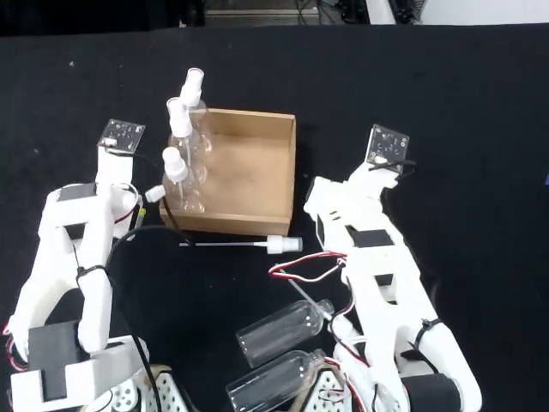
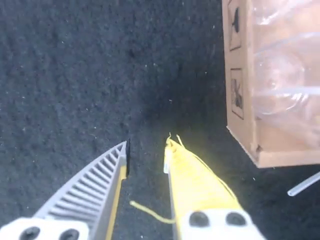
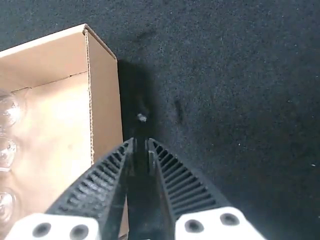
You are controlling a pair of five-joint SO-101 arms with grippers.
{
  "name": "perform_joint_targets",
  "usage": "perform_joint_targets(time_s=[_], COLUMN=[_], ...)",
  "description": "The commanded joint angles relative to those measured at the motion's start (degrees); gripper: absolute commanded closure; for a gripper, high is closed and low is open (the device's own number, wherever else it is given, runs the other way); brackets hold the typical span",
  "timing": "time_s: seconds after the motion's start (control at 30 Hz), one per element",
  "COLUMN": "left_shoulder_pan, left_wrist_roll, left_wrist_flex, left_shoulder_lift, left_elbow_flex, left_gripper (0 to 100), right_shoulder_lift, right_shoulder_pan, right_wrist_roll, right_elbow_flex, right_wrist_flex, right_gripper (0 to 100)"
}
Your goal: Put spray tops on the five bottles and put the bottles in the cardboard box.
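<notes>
The cardboard box (image 1: 257,129) stands mid-table, open at the top. Three clear bottles (image 1: 184,142) with white spray tops lean along its left side, also seen through its open top and at its floor (image 3: 6,150). Two uncapped bottles (image 1: 279,330) (image 1: 274,382) lie near the front between the arms. One spray top (image 1: 283,245) with its long tube lies just before the box. My left gripper (image 2: 146,147) hangs open and empty left of the box (image 2: 240,75). My right gripper (image 3: 140,144) is shut and empty beside the box's right wall (image 3: 102,100).
Black cloth covers the table (image 1: 463,103). Red and white cables (image 1: 300,268) loop from the right arm (image 1: 377,249) toward the lying bottles. The left arm (image 1: 73,249) stands at the front left. A tube end (image 2: 305,185) pokes out past the box corner.
</notes>
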Motion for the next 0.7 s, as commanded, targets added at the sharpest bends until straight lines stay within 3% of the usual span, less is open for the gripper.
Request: perform_joint_targets(time_s=[0.0,0.17,0.4,0.57,0.67], left_shoulder_pan=[1.1,2.5,-5.7,-9.9,-9.7], left_wrist_roll=[3.4,0.8,1.0,-0.4,-6.2], left_wrist_flex=[-2.0,-2.3,3.1,11.6,16.0], left_shoulder_lift=[-2.6,-2.8,-2.8,-5.4,-10.5], left_elbow_flex=[-0.2,2.1,1.5,-0.9,-0.3], left_gripper=[88,88,88,88,88], right_shoulder_lift=[0.2,0.2,-0.1,-0.2,0.0], right_shoulder_pan=[-1.0,-1.0,-0.7,-0.4,0.4], right_wrist_roll=[-0.1,-0.1,0.7,14.6,18.9], right_elbow_flex=[-3.4,-3.3,-3.3,-9.3,-17.2], right_wrist_flex=[-1.6,-1.5,-0.6,10.2,21.7], right_gripper=[97.0,97.0,97.0,96.9,96.9])
